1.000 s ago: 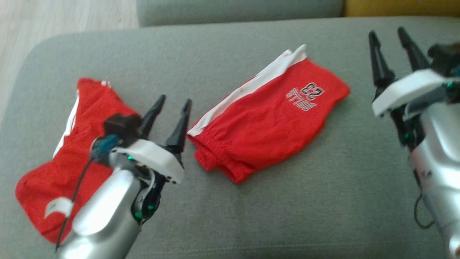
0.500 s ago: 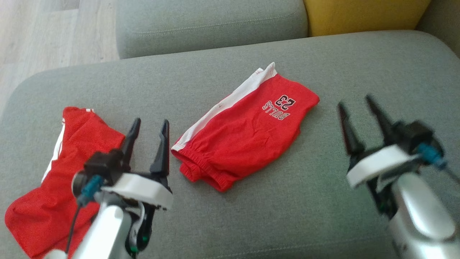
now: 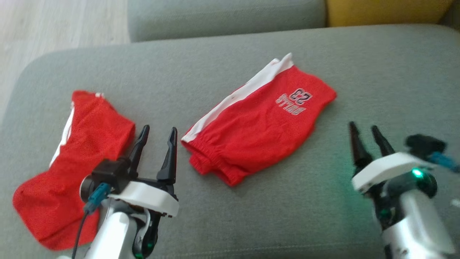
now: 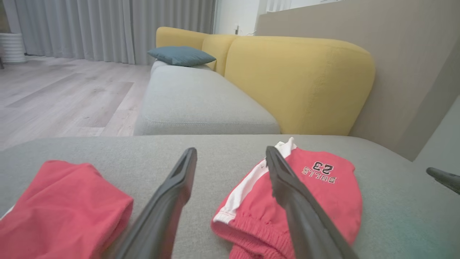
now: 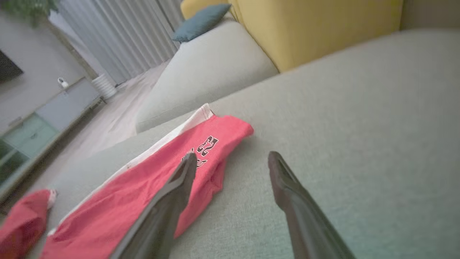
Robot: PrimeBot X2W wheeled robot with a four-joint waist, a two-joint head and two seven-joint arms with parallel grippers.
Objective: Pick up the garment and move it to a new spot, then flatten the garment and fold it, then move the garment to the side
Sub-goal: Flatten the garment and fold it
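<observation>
A: Item one, location?
B: Red shorts (image 3: 258, 129), folded, mid-cushion on grey sofa (image 3: 215, 64). Second red garment (image 3: 79, 162) at their 8 o'clock.
A: Tools?
B: Left gripper (image 3: 160, 130) at 9 o'clock, right gripper (image 3: 363, 126) at 3 o'clock; both spread apart, empty.

We count 2 red garments: 1 folded pair of red shorts with a white side stripe and "23" print (image 3: 258, 122), 1 crumpled red mesh garment with white trim (image 3: 75, 162). 2 grippers, left gripper (image 3: 160, 128) and right gripper (image 3: 363, 126), 2 long dark fingers (image 3: 169, 154) each, so 4. 2 seat cushions: near grey upholstered seat cushion (image 3: 230, 64), far grey upholstered seat cushion (image 3: 222, 18). We make out 3 yellow backrest sections (image 4: 298, 82), 1 teal pillow (image 4: 181, 55), 1 white ribbed cylinder (image 4: 12, 48).
</observation>
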